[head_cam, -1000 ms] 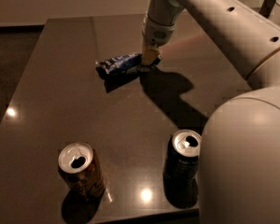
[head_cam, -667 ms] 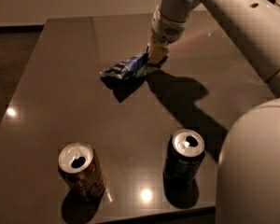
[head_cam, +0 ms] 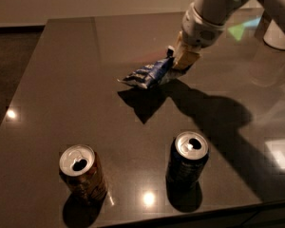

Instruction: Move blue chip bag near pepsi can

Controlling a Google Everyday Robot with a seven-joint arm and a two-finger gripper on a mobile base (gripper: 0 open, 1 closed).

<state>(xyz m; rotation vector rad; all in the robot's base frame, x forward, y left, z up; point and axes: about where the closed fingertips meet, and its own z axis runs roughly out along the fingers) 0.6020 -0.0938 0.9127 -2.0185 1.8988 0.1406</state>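
Carry step is in progress. The gripper [head_cam: 176, 64] is hanging over the far middle of the dark surface [head_cam: 71, 80], its jaws pinching the right-hand crimped end of the blue chip bag [head_cam: 147, 74]. The bag is sticking out to the left of the jaws, tilted, and its shadow is lying apart from it on the surface, so I am judging it to be airborne. The pepsi can [head_cam: 187, 161] is standing upright at the near edge, well apart from the bag and a little to its right. A brown-orange can [head_cam: 81, 172] is standing upright to the pepsi can's left. The next move is calling for travel toward the near edge, then a descent beside the pepsi can without knocking it, and only then a release.
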